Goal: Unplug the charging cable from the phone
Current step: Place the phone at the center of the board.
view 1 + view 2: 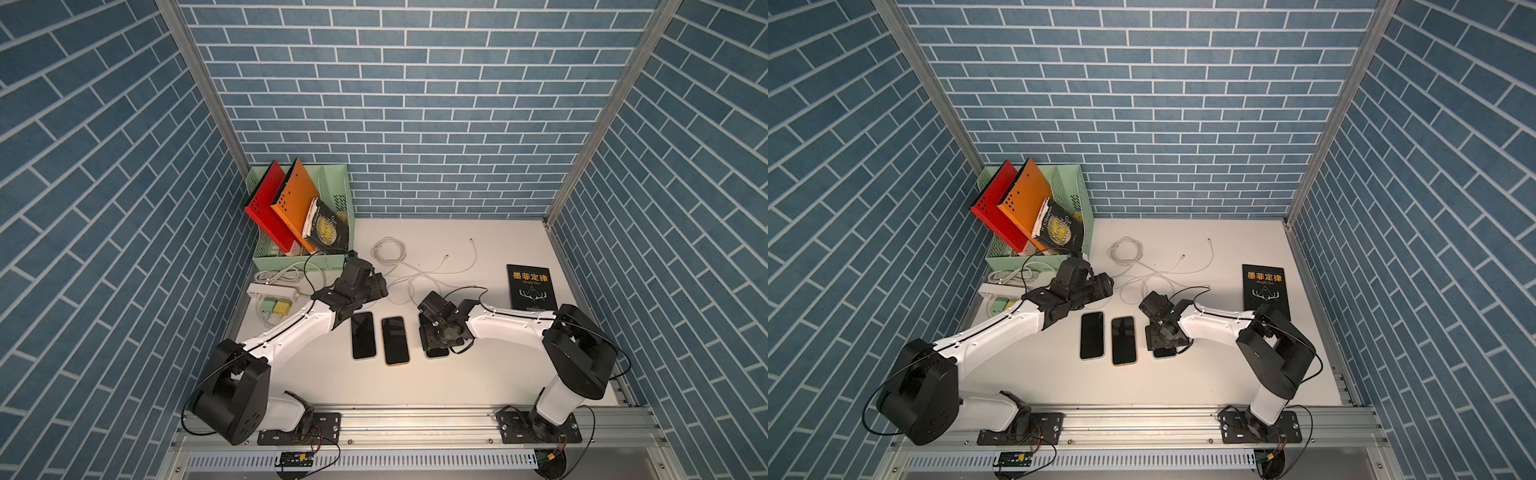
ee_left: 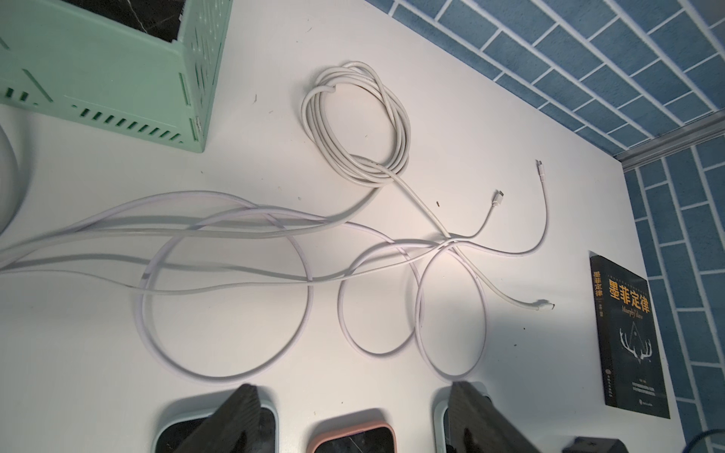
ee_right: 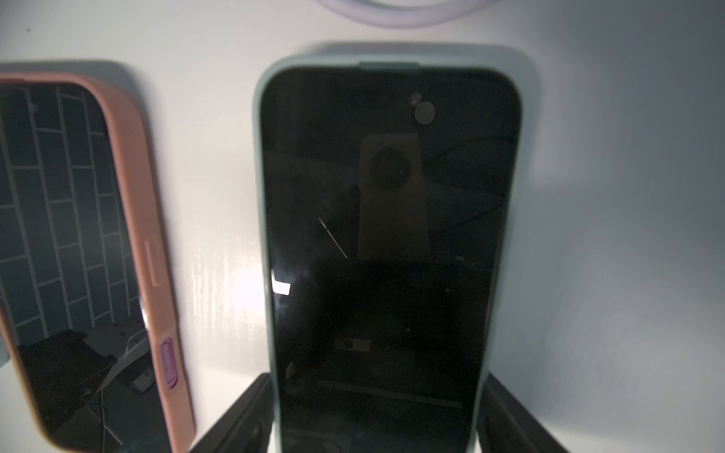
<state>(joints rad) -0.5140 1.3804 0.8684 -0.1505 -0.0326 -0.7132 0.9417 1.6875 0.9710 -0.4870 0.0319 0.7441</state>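
right pincer (image 3: 373, 382) straddles the mint-cased phone (image 3: 388, 235), fingers (image 3: 247, 415) beside both edges.

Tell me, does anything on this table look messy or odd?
The white charging cables sprawl in crossing, tangled loops beyond the three phones, plug ends lying loose. The books lean askew in their green rack.
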